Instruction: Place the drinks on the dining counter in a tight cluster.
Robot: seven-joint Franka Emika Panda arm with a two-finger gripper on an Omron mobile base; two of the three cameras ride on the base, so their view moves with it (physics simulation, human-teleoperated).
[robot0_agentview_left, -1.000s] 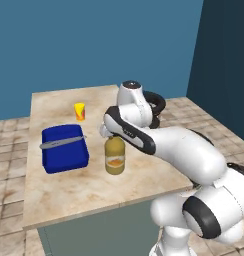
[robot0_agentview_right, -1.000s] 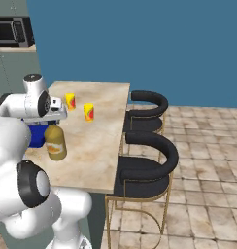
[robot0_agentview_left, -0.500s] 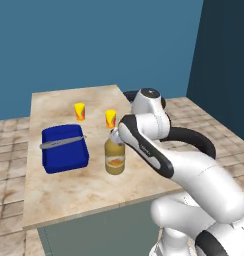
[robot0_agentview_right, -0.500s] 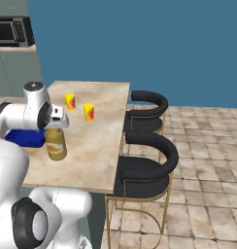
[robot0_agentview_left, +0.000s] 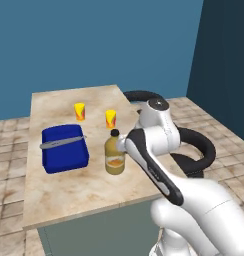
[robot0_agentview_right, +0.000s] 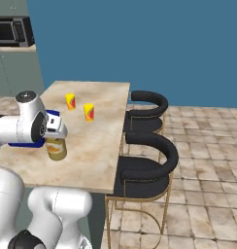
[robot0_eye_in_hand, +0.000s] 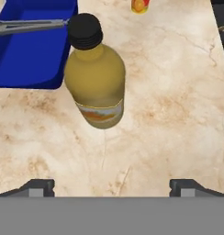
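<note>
A squat amber-yellow bottle (robot0_agentview_left: 114, 157) (robot0_agentview_right: 56, 147) (robot0_eye_in_hand: 96, 78) with a black cap and an orange label stands upright on the beige marble-look dining counter (robot0_agentview_left: 69, 190) (robot0_agentview_right: 101, 141) (robot0_eye_in_hand: 169, 114). In the hand view my gripper (robot0_eye_in_hand: 112, 187) is open, its two dark fingertips (robot0_eye_in_hand: 38, 186) wide apart with only bare counter between them. The bottle is ahead of the fingers and apart from them. From the right base view my hand hangs just above the bottle's cap, on its near side.
A blue box (robot0_agentview_left: 64, 147) (robot0_eye_in_hand: 31, 50) with a grey handle lies right beside the bottle. Two small yellow cups (robot0_agentview_left: 79, 111) (robot0_agentview_left: 110, 118) (robot0_agentview_right: 89, 112) stand farther back. Two black stools (robot0_agentview_right: 147, 104) (robot0_agentview_right: 147, 155) line the counter's right edge. A microwave (robot0_agentview_right: 11, 30) sits in the far kitchen.
My arm has swung its elbow to the right and the hand has drawn back slightly from the bottle. The bottle has stayed in place and the jaws have stayed wide.
</note>
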